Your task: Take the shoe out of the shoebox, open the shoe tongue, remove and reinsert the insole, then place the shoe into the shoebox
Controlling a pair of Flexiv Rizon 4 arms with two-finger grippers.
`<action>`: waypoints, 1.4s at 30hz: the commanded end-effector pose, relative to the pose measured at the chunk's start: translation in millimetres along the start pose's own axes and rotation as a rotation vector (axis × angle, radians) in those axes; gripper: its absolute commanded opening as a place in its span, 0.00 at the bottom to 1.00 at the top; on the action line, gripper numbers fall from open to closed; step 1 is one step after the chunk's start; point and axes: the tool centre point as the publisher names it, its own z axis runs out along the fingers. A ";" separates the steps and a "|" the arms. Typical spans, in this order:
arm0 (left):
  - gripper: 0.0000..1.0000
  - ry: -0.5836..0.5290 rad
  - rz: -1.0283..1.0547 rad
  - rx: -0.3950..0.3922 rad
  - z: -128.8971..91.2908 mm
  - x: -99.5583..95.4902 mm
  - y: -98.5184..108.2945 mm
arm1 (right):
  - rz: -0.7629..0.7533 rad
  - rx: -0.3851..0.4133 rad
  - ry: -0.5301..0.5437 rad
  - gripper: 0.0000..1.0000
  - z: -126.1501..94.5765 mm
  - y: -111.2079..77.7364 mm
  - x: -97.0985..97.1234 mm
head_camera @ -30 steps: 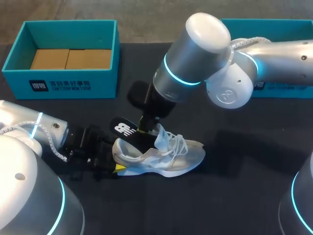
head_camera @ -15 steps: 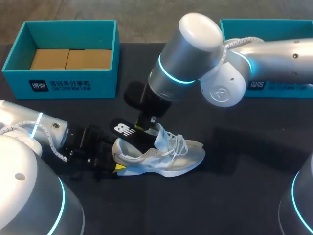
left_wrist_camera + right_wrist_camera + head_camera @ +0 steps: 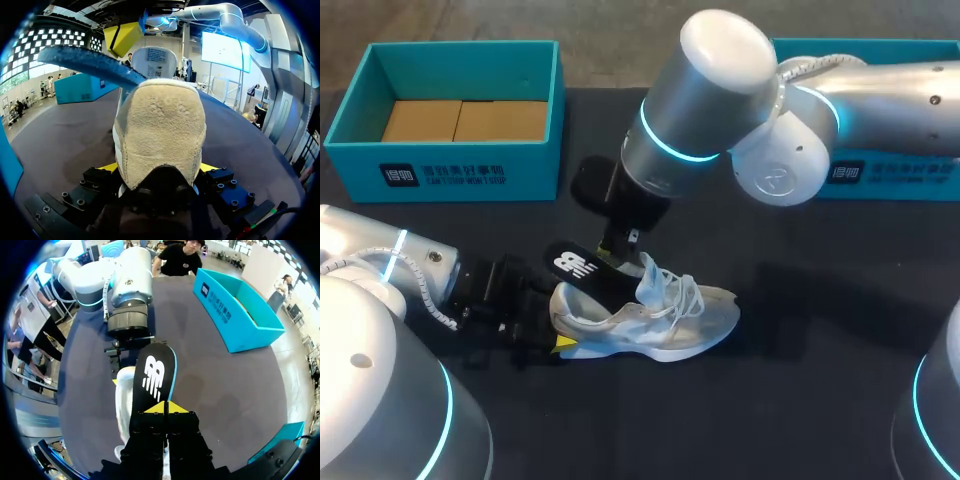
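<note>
Right end effector (image 3: 164, 409) higher over table (image 3: 800, 400)

My right gripper (image 3: 617, 252) pinches the black insole (image 3: 570, 264) above the white shoe (image 3: 670, 318), whose heel my left gripper (image 3: 552, 326) clamps.

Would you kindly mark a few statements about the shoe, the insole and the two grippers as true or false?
1. The shoe lies on the table, outside the shoebox. True.
2. The right gripper is open and holds nothing. False: it is shut on the black insole.
3. The left gripper grips the shoe at its heel. True.
4. The insole lies inside the shoebox. False: it is held raised over the shoe's heel end, away from the box.
</note>
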 end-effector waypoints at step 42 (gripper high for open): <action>0.00 0.000 0.000 -0.003 2.6 -1.3 1.9 | 0.067 -0.075 0.131 0.00 -91.6 -28.5 1.7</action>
